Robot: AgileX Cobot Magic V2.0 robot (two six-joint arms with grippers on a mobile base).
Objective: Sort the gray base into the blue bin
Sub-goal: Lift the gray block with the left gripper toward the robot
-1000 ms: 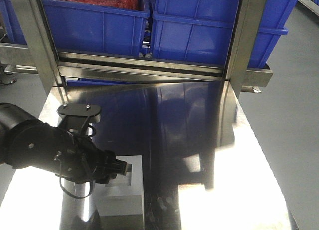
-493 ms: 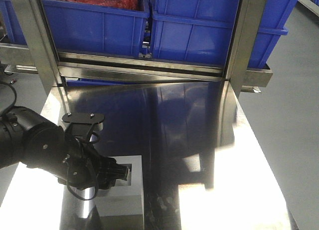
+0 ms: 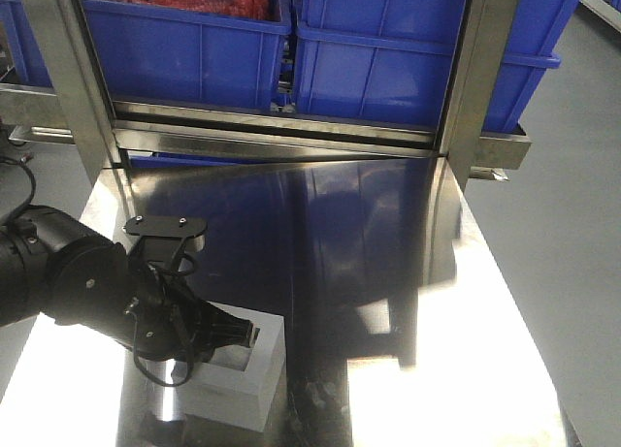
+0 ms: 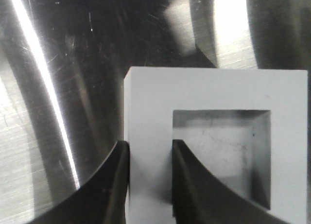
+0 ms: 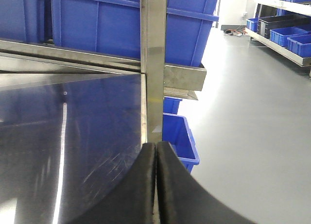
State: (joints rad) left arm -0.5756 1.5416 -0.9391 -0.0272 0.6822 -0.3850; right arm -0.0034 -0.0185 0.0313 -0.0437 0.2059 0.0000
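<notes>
Gleaming steel table [image 3: 388,272], gray floor [image 3: 563,224] beside, bears the perhaps tilted gray base [image 3: 247,377].

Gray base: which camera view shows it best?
The left wrist view: the gray base is large, recess clear, the left gripper pinching one wall. The front-facing view shows it small, partly behind the left arm. The right wrist view does not show it.
</notes>
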